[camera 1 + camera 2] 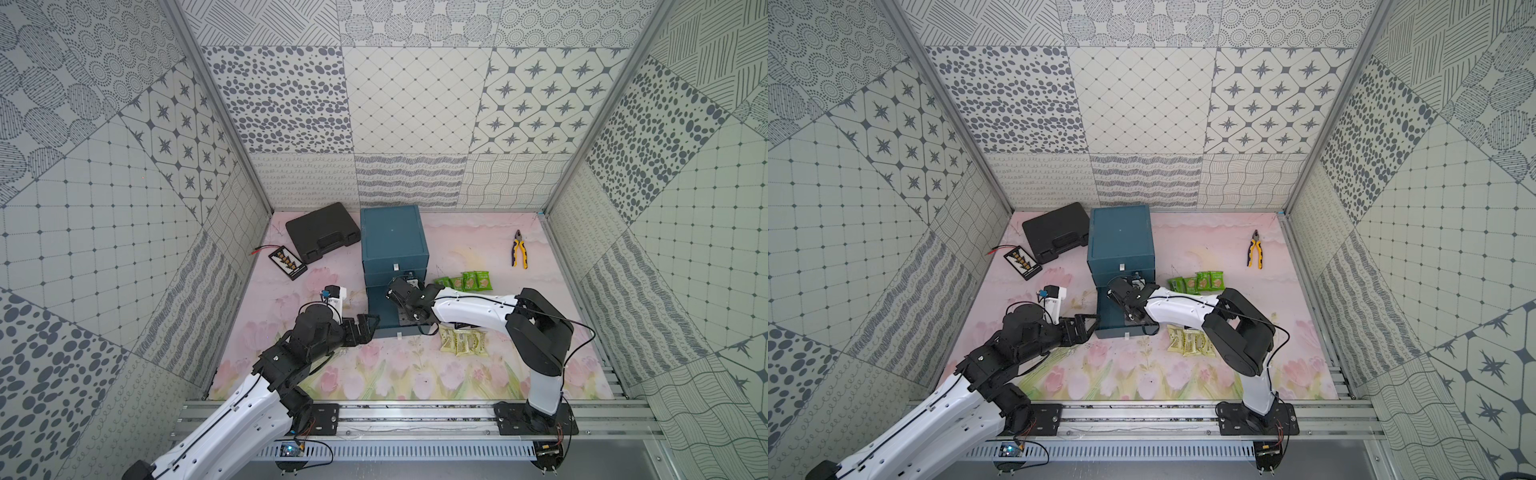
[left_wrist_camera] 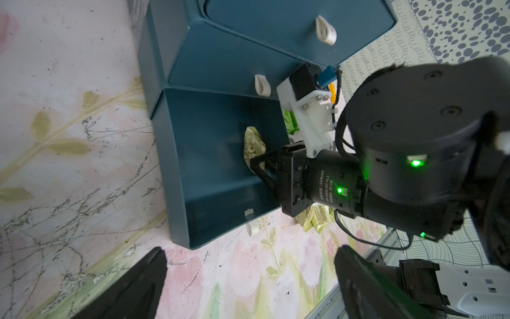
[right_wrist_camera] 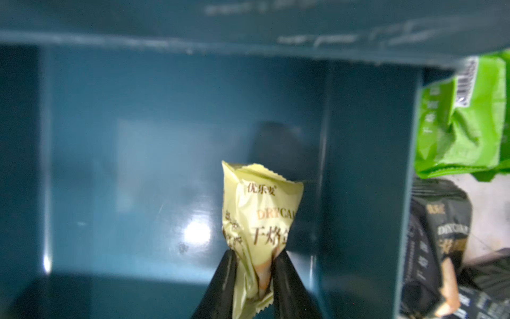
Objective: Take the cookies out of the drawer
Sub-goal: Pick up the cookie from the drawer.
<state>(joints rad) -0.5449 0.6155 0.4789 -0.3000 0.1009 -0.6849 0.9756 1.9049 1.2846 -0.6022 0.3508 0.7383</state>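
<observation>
Already out: three heaps lie on the desk (image 1: 374, 374), outside the drawer (image 2: 171, 179).
Green packets (image 1: 465, 281): past the drawer wall, to the outer side of the right jaws.
Pale packets (image 1: 461, 340): behind the right jaws, partly under that arm.
Black packets (image 3: 438, 243): just beyond the drawer wall beside the right jaws.
Right jaws: narrow, pinching the crimped end of one pale yellow-green packet, down inside the open bottom drawer.
Held packet (image 3: 256, 221): sticks out ahead of the jaw tips; I cannot tell whether it is clear of the drawer floor.
Drawer floor ahead of the jaws: bare as far as I see; the strip beneath them is hidden.
Left jaws: wide and empty, just short of the drawer's front corner, nothing between them.
Progress: I judge this nearly finished, with the gripped packet likely the last.
Left to do: lift it over the wall and drop it by the heaps.
Unknown: the cabinet (image 1: 392, 237) has upper drawers shut, so I cannot see their contents.
</observation>
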